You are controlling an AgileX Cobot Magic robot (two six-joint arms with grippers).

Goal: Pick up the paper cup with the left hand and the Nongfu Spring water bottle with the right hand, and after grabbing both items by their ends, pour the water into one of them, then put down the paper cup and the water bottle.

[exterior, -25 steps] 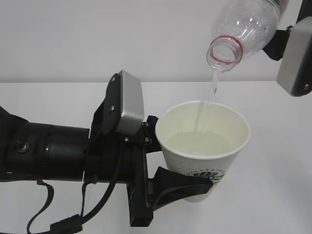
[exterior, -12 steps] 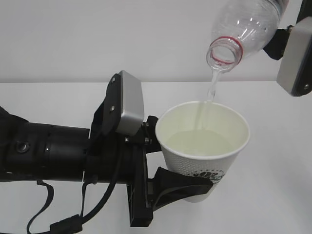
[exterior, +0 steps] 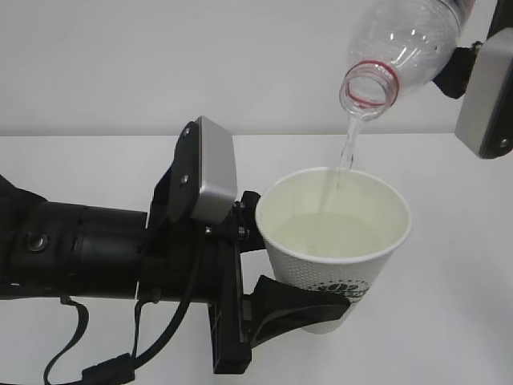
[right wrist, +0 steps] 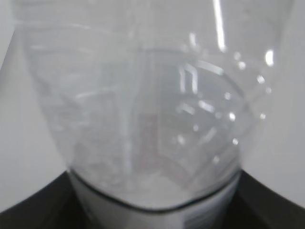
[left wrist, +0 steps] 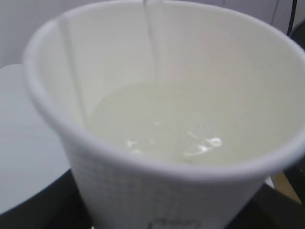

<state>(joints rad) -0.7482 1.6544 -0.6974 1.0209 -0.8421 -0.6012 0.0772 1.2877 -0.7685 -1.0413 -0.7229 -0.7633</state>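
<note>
The white dimpled paper cup (exterior: 333,253) is held off the table, upright, with my left gripper (exterior: 292,277) shut around its lower wall; a black finger (exterior: 300,303) wraps under its dark green logo. The left wrist view is filled by the paper cup (left wrist: 143,191), about half full of water (left wrist: 171,126). Above it at the upper right, the Nongfu Spring water bottle (exterior: 405,44) is tipped mouth-down, red neck ring lowest. A thin stream of water (exterior: 346,152) falls from its mouth into the cup. My right gripper is shut on the bottle (right wrist: 152,95); its grey plate (exterior: 486,88) and a black finger show.
The white table (exterior: 96,168) runs behind and under both arms, meeting a plain pale wall (exterior: 160,56). The left arm's black body and loose cable (exterior: 76,265) fill the lower left of the exterior view.
None of the arms, cup or bottle has shifted. The thin stream keeps running into the cup.
</note>
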